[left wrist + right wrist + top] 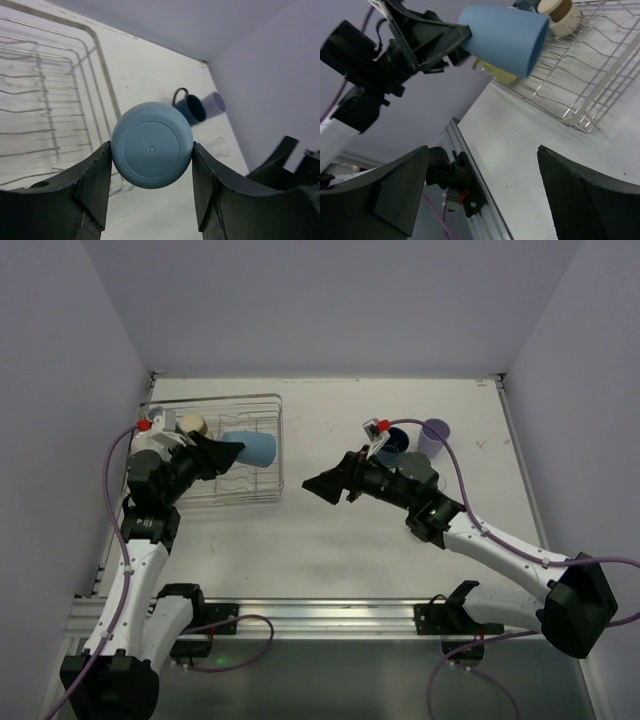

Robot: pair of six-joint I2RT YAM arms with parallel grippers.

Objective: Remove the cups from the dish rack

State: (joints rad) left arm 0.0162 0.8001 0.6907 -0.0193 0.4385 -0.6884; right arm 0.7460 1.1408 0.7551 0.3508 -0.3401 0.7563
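Observation:
My left gripper [228, 453] is shut on a light blue cup [256, 448] and holds it on its side above the right part of the silver wire dish rack [262, 492]. In the left wrist view the cup's round base [152, 145] sits between my two fingers. A tan cup [193, 427] lies in the rack beside the left arm. A pale yellow cup [494, 73] shows in the rack in the right wrist view. My right gripper [318, 485] is open and empty over the table, right of the rack. A dark teal mug [393, 443] and a lavender cup [434, 435] stand on the table behind it.
White walls close the table at the back and sides. An aluminium rail [320, 615] runs along the near edge with the arm bases. In the left wrist view a clear glass [218, 146] lies on the table near the teal mug [191, 107].

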